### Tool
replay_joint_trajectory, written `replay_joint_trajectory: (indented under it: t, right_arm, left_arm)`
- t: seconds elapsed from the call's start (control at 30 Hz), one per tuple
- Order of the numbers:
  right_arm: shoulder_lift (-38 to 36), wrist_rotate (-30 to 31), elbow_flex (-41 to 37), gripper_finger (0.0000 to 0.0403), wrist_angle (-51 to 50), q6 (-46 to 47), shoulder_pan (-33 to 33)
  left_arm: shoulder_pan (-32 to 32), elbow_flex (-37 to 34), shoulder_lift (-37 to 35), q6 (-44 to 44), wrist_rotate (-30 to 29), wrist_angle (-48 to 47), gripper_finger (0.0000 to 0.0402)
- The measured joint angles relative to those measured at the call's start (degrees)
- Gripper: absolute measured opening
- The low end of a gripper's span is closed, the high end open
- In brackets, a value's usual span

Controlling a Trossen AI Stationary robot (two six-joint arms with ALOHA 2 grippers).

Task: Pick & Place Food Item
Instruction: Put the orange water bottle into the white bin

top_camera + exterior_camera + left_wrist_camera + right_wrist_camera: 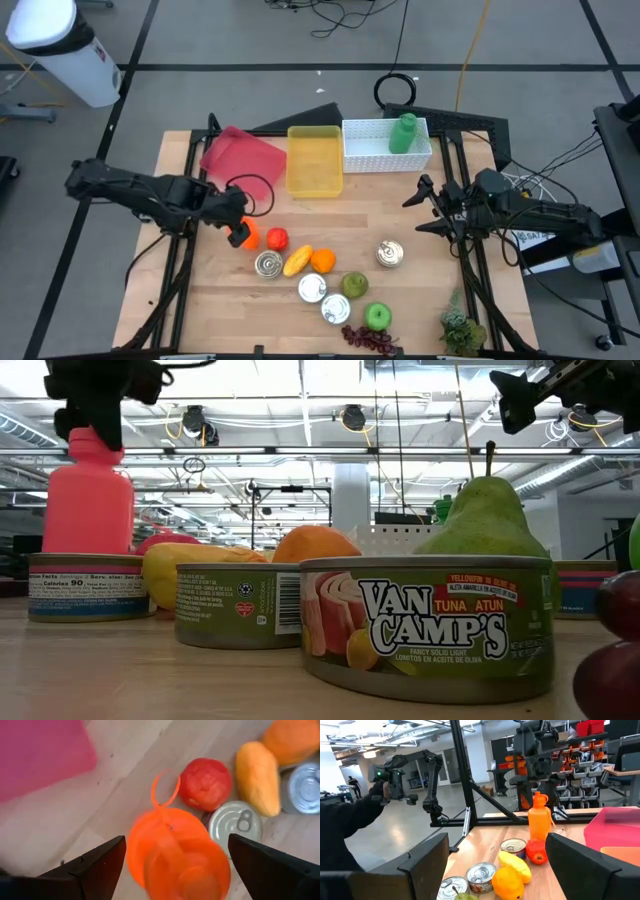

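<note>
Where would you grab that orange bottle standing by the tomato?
Probably around the orange bottle's upright body just below the narrow neck, coming down from above as the left gripper is placed, jaws open either side. Its round sides suit a pinch, and the tomato and a can crowd its base.

The bottle was bright orange, the tomato red, the mango yellow. Bins stood pink, yellow and white (latticed) on the pale wood counter; the cans silver-topped.
</note>
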Motion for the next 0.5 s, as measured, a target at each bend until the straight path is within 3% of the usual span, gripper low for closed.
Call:
replay_joint_trajectory:
  t: [0.5]
  right_arm:
    - [0.0,0.0,0.0,0.0313,0.0,0.0,0.0]
  left_arm:
    - [-0.3,0.0,4.5,-3.6,9.0,-0.4,0.036]
